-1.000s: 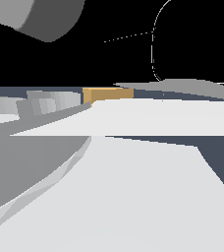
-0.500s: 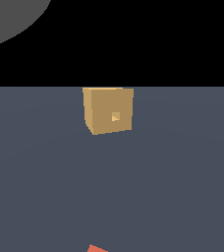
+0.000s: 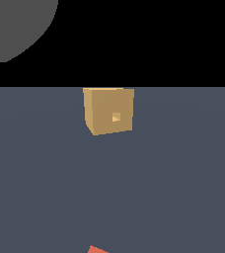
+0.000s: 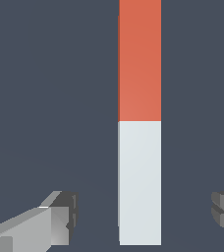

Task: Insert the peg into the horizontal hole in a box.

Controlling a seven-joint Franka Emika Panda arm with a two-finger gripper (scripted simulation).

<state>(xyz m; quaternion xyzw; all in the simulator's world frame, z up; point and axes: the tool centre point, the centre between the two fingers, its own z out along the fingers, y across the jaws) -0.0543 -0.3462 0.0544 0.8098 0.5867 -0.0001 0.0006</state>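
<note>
Dark slate floor (image 4: 45,98) runs flat under me, with black emptiness beyond its far edge. My gripper (image 4: 143,216) is spread wide: one grey fingertip (image 4: 55,221) sits on one side of the peg (image 4: 139,123) and the other on the opposite side, both clear of it, neither touching. The peg lies flat on the floor between them, its pale end nearest my fingertips and its orange-red end pointing away. In the exterior view only an orange-red corner of the peg shows, at 6 o'clock on the lower edge. Well apart from it, toward 12 o'clock, the box (image 3: 104,106) stands on the floor, its hole (image 3: 116,117) facing the camera; I see nothing inside but brighter yellow.
</note>
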